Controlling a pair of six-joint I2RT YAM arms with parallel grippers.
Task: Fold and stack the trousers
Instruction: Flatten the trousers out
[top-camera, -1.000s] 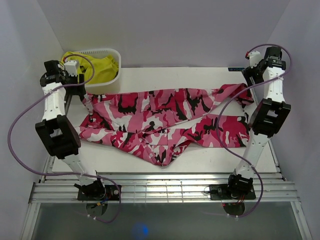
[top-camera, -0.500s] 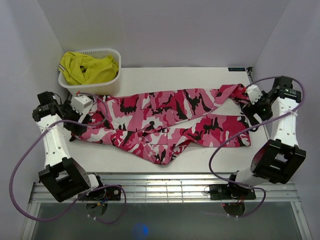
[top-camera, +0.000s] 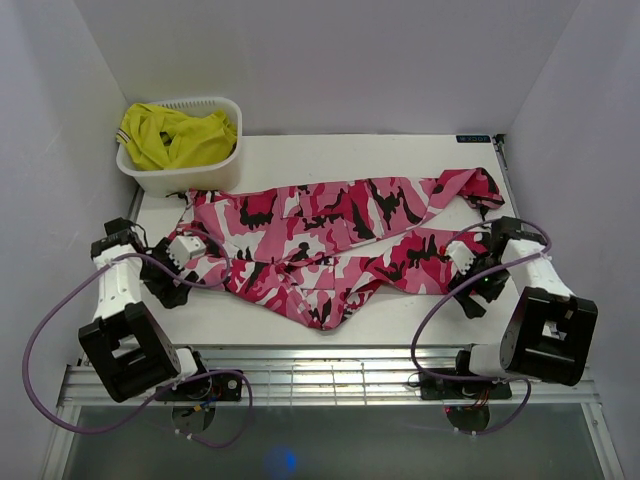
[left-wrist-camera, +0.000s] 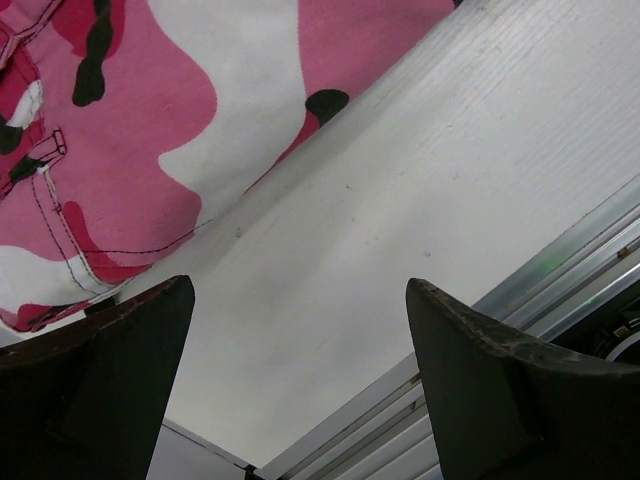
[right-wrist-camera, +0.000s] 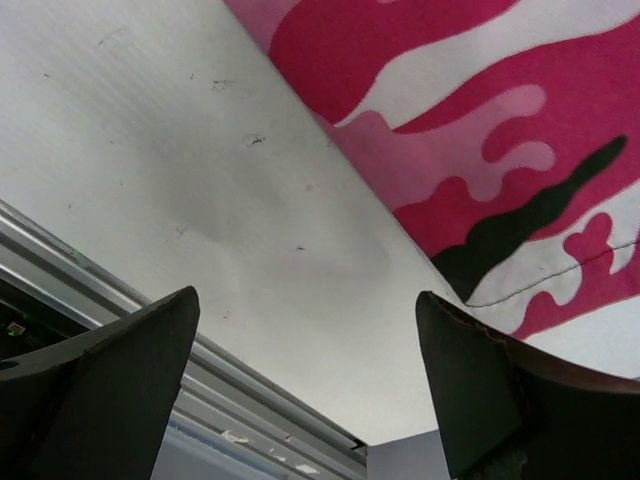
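Trousers (top-camera: 330, 245): spread crosswise over the middle of the table (top-camera: 330, 150), rumpled.
Left claw (left-wrist-camera: 300, 287): fingers wide apart, nothing between them — low over bare table, just beside the trousers' left end.
Right claw (right-wrist-camera: 307, 297): fingers wide apart, empty — low by the trousers' right end.
Basket (top-camera: 222, 172): far left corner, holding a yellow garment (top-camera: 175, 135).

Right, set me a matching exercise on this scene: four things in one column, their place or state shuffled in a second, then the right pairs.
1. trousers
2. yellow garment
3. basket
4. left pincer

A. open and empty, over bare table beside the trousers' edge
B. far left corner of the table
C. spread across the table's middle
D. heaped in the basket

Pairs: 1-C, 2-D, 3-B, 4-A
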